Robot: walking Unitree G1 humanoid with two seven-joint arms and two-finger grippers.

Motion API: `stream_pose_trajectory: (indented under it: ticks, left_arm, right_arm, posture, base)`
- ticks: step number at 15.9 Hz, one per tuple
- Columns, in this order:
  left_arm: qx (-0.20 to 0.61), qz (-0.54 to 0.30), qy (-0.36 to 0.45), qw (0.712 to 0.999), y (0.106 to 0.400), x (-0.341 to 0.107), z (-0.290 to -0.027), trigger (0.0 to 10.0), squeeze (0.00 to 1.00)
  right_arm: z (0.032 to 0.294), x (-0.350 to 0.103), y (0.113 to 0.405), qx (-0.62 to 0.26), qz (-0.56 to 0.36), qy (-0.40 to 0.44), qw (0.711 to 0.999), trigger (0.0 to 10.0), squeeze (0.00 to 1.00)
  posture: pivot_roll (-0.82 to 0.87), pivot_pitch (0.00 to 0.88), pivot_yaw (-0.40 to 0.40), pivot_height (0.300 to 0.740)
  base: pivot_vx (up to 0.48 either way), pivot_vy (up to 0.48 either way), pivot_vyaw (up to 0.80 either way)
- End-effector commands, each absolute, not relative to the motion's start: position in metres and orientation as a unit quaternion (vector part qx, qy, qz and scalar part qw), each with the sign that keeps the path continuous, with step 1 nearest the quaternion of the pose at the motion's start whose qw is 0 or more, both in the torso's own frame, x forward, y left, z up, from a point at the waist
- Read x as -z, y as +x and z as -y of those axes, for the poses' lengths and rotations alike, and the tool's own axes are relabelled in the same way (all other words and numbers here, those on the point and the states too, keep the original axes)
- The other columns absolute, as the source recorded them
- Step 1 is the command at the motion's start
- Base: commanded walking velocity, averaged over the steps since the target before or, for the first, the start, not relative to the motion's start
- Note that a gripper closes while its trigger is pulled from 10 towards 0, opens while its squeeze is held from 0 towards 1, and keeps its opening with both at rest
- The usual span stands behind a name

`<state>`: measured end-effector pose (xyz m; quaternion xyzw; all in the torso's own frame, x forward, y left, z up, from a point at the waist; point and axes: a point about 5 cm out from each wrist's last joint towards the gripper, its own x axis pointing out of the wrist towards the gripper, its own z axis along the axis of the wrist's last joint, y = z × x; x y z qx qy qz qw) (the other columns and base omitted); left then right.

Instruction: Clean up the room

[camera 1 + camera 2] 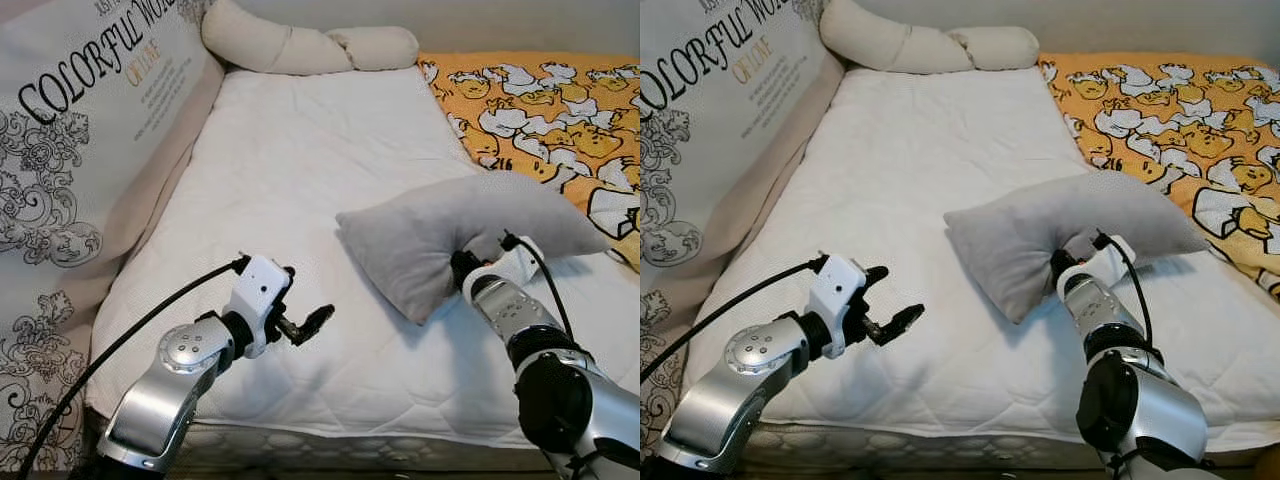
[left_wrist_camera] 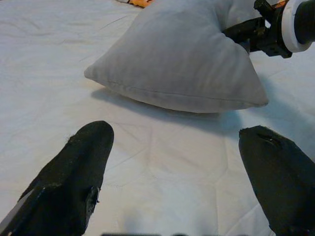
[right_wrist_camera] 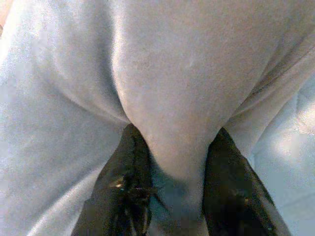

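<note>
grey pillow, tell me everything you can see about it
The grey pillow is a soft, plain fabric cushion with a seamed edge, lying on the white quilted mattress beside the orange duck-print blanket. Its near edge is pinched into a fold by the right gripper, so it bends into a shallow V. The open left gripper is apart from it.

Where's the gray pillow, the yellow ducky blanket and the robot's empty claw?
gray pillow (image 1: 440, 235), left eye view, middle of its top face.
yellow duck blanket (image 1: 540, 105), left eye view, on the duck print.
left gripper (image 2: 174, 177), left wrist view, midway between its open fingertips.
</note>
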<state>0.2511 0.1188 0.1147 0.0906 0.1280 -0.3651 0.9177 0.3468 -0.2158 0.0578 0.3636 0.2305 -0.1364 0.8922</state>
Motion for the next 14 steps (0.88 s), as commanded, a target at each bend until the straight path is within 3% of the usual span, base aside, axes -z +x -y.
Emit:
stream_pose_trajectory:
  ticks: [1, 9, 11, 14]
  left_arm:
    - [0.369, -0.133, 0.095, 0.915, 0.251, -0.114, -0.120, 10.0, 0.00]
    - [0.337, -0.143, 0.094, 0.926, 0.250, -0.111, -0.136, 10.0, 0.00]
    - [0.301, -0.148, 0.106, 0.936, 0.251, -0.109, -0.150, 10.0, 0.00]
    - [0.181, -0.144, 0.117, 0.966, 0.259, -0.110, -0.184, 10.0, 0.00]
  right_arm:
    - [0.217, -0.062, 0.349, 0.134, -0.230, 0.362, 0.893, 0.0, 0.00]
    - [0.213, -0.074, 0.358, 0.109, -0.228, 0.318, 0.914, 0.0, 0.00]
    - [0.202, -0.095, 0.372, 0.068, -0.206, 0.281, 0.935, 0.0, 0.00]
    - [0.175, -0.140, 0.396, -0.011, -0.150, 0.274, 0.950, 0.0, 0.00]
  posture:
    - [0.05, 0.000, 0.006, 0.740]
    - [0.04, 0.000, 0.003, 0.740]
    - [0.04, 0.000, 0.004, 0.740]
    - [0.04, 0.000, 0.006, 0.740]
  base:
    - [0.000, 0.000, 0.00]
    - [0.000, 0.000, 0.00]
    - [0.000, 0.000, 0.00]
    - [0.000, 0.000, 0.00]
